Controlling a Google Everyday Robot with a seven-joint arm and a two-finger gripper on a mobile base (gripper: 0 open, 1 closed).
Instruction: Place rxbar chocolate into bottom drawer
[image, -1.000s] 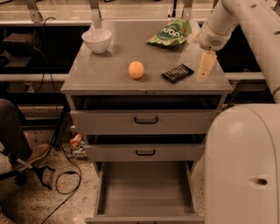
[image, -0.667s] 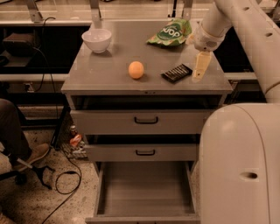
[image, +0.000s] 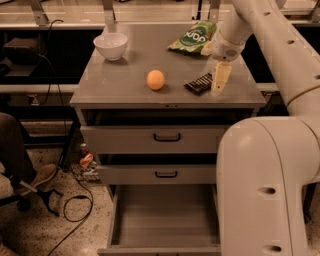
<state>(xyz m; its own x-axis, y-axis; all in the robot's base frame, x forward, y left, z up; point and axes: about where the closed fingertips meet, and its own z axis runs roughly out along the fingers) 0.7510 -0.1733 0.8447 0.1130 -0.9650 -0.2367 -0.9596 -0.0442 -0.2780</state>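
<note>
The rxbar chocolate (image: 199, 83), a dark flat bar with pale stripes, lies on the grey cabinet top (image: 120, 80) near its front right edge. My gripper (image: 220, 80) hangs down from the white arm right beside the bar, at its right end, fingertips close to the top's surface. The bottom drawer (image: 165, 220) stands pulled out below, its plain grey floor bare.
An orange ball (image: 155, 79) sits left of the bar. A green chip bag (image: 193, 36) lies at the back right, a white bowl (image: 110, 45) at the back left. Two upper drawers (image: 160, 137) with black handles are slightly open. My white arm (image: 265, 190) blocks the right.
My gripper has shifted slightly left, closer to the right end of the bar. The bar, ball, bag and bowl have not moved.
</note>
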